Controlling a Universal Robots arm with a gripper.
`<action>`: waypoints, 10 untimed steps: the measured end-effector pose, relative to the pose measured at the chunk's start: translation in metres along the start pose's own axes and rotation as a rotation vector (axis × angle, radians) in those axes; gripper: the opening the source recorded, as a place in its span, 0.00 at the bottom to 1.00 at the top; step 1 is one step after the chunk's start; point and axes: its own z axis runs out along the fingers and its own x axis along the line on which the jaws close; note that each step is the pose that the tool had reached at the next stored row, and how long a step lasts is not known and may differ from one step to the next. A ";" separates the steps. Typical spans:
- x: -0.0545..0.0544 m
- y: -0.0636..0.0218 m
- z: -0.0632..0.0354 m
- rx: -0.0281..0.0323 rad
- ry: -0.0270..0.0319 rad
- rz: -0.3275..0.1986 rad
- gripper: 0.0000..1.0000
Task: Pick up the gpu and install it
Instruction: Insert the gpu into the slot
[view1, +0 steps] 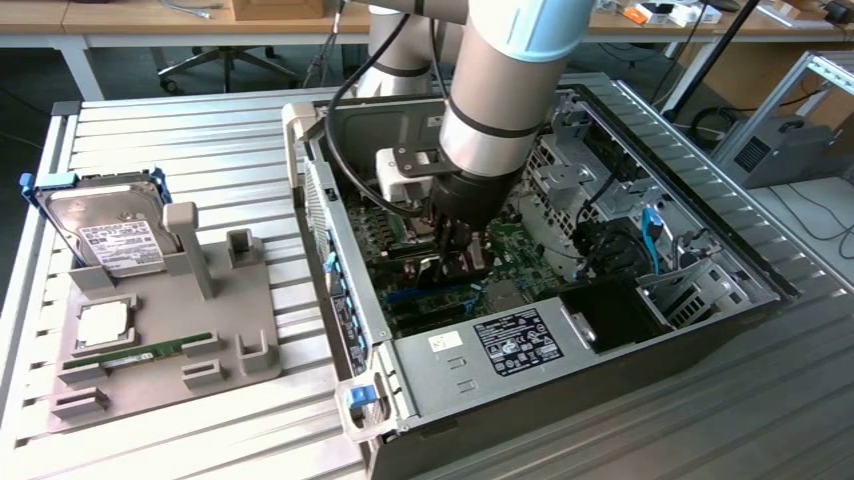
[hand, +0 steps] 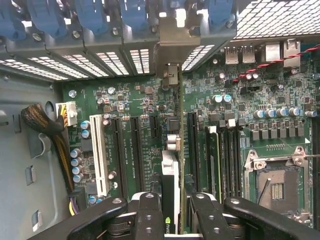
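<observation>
The pincer (hand: 174, 207) is clamped on the gpu (hand: 170, 167), its jaws narrowed onto the thin card so that it stands on edge inside the open computer case (view1: 667, 170). The card runs along a motherboard (hand: 125, 100) slot (metal bracket (hand: 172, 50) toward the rear openings), probably to line up connector and slot.

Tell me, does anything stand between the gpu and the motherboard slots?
Nothing visible does. The tool holds the gpu edge-on over the motherboard, and the long slots beside it look empty. The slot directly under the gpu is hidden by it.
</observation>
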 end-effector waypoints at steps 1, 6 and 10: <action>0.000 0.0001 0.0000 0.0000 0.0000 0.000 0.27; 0.000 0.0002 -0.0015 -0.0001 0.0002 0.000 0.27; 0.000 0.0002 -0.0025 0.0000 -0.0019 0.000 0.27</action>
